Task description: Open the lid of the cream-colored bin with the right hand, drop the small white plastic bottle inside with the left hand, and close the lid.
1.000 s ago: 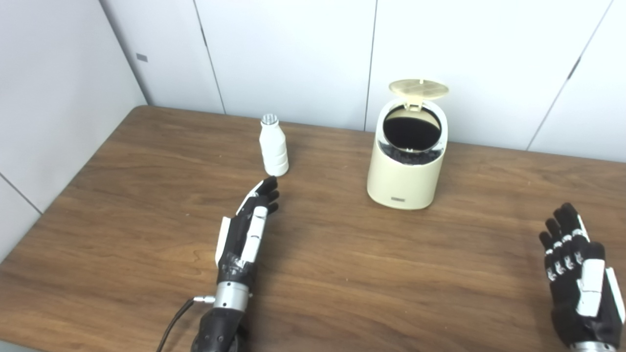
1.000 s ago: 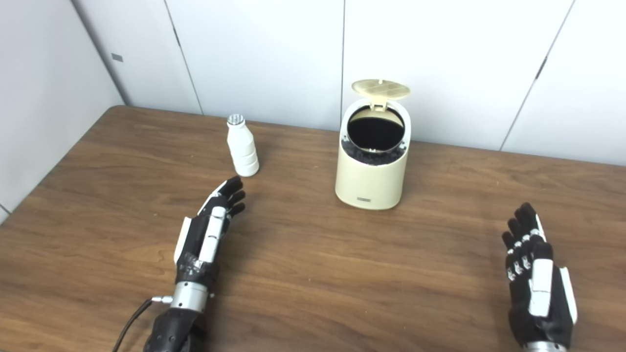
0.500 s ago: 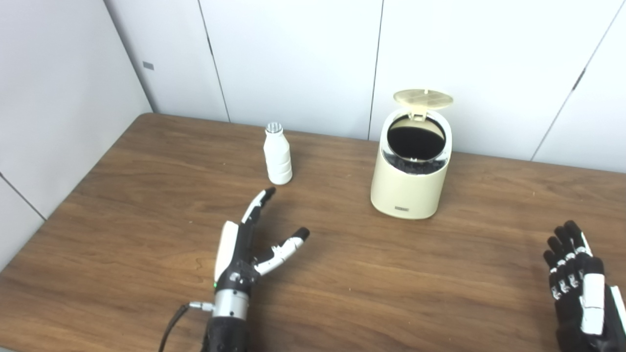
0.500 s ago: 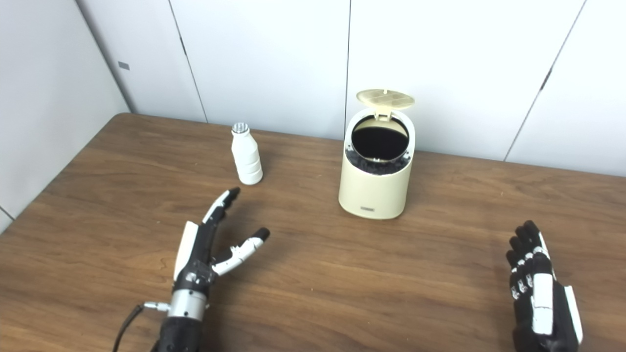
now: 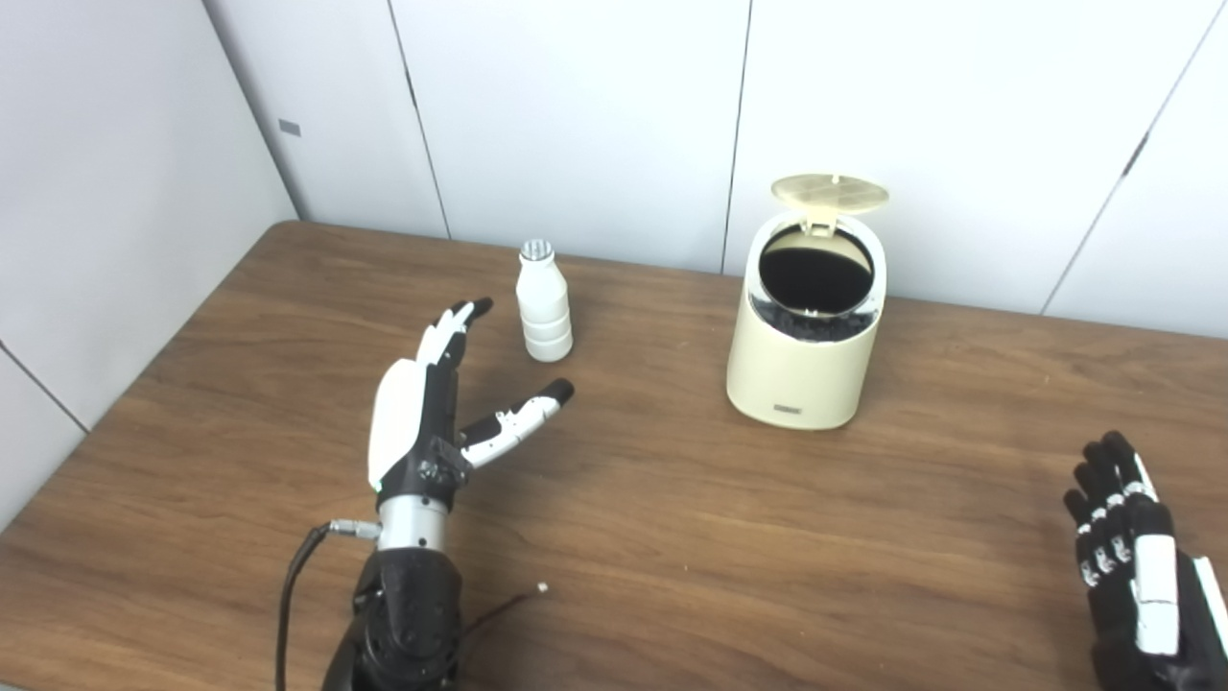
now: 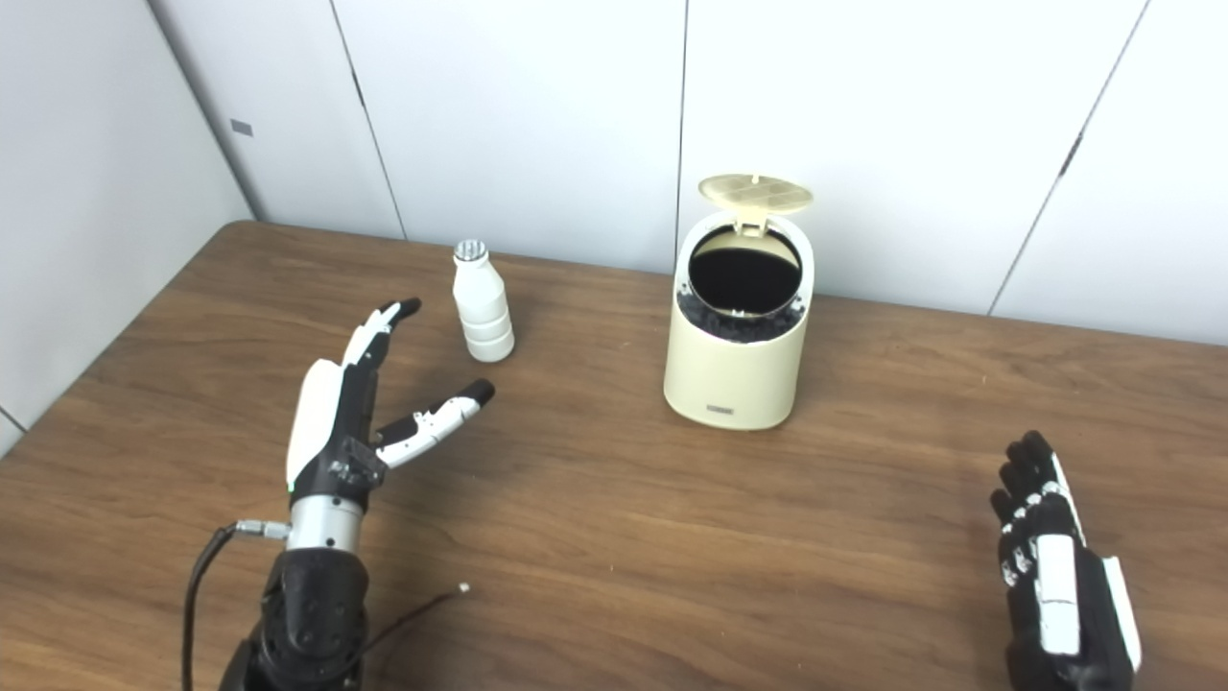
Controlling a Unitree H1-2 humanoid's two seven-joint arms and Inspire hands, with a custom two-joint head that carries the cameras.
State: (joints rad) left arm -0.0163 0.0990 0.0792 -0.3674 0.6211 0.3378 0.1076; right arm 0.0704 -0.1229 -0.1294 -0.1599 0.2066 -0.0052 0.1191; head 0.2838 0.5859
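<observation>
Left robot hand (image 5: 422,422) is raised on its forearm, which comes in from the bottom edge w/ a cable looping off the wrist. It's turned edge-on, fingers (image 5: 449,331) stretched fwd & up, thumb splayed out to the right, wide gap between them, holding nothing. Right robot hand (image 6: 1055,585) sits low at bottom-right corner, palm facing left, fingers extended close together, partly cut off by the frame, empty.

Left hand (image 5: 422,422) has advanced toward the bottle (image 5: 543,301), fingers and thumb spread apart, not touching it.
</observation>
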